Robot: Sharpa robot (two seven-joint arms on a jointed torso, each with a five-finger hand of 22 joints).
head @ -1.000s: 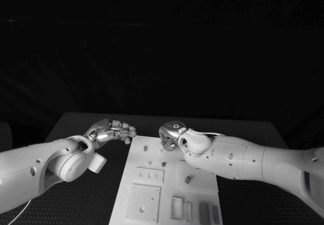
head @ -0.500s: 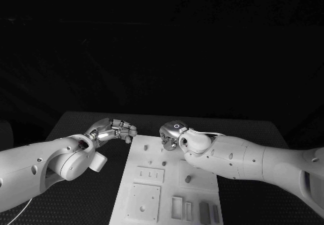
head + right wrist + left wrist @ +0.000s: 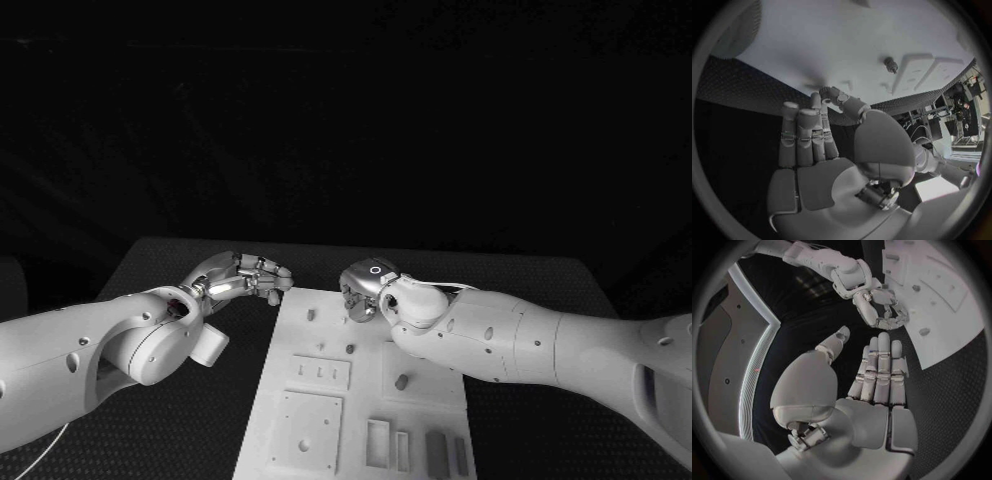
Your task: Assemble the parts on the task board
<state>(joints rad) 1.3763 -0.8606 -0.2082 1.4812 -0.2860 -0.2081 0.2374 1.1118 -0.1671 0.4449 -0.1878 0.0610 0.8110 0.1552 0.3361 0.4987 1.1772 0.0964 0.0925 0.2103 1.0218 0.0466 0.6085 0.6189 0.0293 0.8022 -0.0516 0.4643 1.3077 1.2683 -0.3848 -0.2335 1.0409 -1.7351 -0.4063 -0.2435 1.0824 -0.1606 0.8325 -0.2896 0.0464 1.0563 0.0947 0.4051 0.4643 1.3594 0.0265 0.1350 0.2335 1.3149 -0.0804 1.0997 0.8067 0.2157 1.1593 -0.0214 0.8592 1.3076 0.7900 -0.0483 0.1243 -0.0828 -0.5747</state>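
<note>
A: Head view — task board lies mid-table, long axis near to far. L hand is just off the board's far-left corner, over the black table, fingers curled in, nothing seen in them.

B: L wrist view agrees? I see the fingers laid straight side by side, thumb apart, palm bare.

A: Yes, holds nothing. Fingers look more extended than curled there, so I log it as open-ish, empty.

B: R hand?

A: Over the board's far end, fingertips down near the surface. R wrist view: fingers together, thumb close to them, tips just at the white plate. Whether a part is pinched — can't tell.

B: Parts?

A: Small peg standing on the board's right side, mid-length; R wrist view shows one peg upright too. Two dark bars lie beside two empty slots at the near-right end. Raised plates w/ holes at near-left.
</note>
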